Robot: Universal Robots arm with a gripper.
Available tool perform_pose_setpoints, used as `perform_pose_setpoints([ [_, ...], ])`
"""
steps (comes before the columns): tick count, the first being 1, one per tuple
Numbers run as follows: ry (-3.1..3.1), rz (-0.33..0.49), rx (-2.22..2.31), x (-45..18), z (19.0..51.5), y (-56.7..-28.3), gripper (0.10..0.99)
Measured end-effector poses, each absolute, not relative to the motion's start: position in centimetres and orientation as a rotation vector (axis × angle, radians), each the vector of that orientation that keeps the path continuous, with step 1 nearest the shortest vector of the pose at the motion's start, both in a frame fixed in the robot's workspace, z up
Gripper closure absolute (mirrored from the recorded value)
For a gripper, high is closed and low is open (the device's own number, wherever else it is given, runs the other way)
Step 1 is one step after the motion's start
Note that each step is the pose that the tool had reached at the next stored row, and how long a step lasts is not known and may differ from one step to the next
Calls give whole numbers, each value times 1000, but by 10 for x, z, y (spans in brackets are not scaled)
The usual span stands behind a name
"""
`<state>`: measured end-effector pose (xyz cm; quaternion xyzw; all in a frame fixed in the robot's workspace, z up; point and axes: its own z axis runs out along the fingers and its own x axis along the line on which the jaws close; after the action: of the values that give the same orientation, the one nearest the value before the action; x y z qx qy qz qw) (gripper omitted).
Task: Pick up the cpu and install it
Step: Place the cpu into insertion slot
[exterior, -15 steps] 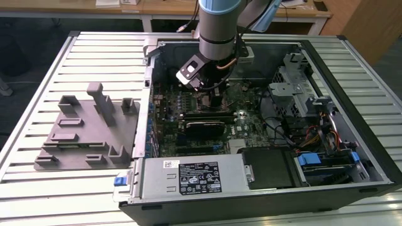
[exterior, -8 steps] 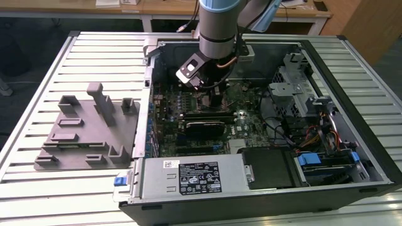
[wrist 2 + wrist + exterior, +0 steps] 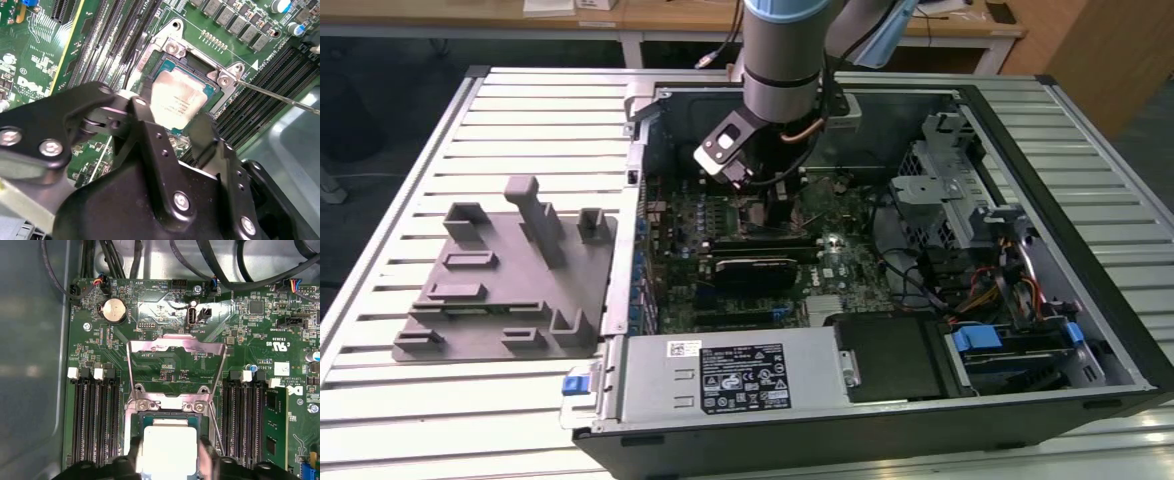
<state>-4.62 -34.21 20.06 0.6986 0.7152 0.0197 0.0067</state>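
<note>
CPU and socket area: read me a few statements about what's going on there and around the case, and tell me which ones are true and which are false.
1. The hand grips the cpu between its fingers. False: the fingers stand open around it.
2. The load plate is closed down over the cpu. False: it is swung open and stands clear of the socket.
3. The cpu is right at the socket on the motherboard. True.
4. The grey fixture plate lies inside the computer case. False: it sits on the slatted table, outside the case on the exterior view's left.
</note>
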Motion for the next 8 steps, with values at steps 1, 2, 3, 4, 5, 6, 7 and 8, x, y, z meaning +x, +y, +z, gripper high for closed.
perform_pose_setpoints([
  [1, 2237, 61, 2185, -46, 201, -342, 553],
  [2, 2237, 62, 2186, -46, 201, -342, 616],
  [3, 2237, 62, 2186, -46, 201, -342, 675],
  [4, 2237, 61, 2186, -46, 201, -342, 675],
  [5, 2237, 62, 2185, -46, 201, -342, 729],
  [6, 2237, 61, 2186, -46, 201, -342, 788],
  [7, 2237, 62, 2186, -46, 201, -342, 788],
  [8, 2237, 62, 2185, -46, 202, -342, 788],
])
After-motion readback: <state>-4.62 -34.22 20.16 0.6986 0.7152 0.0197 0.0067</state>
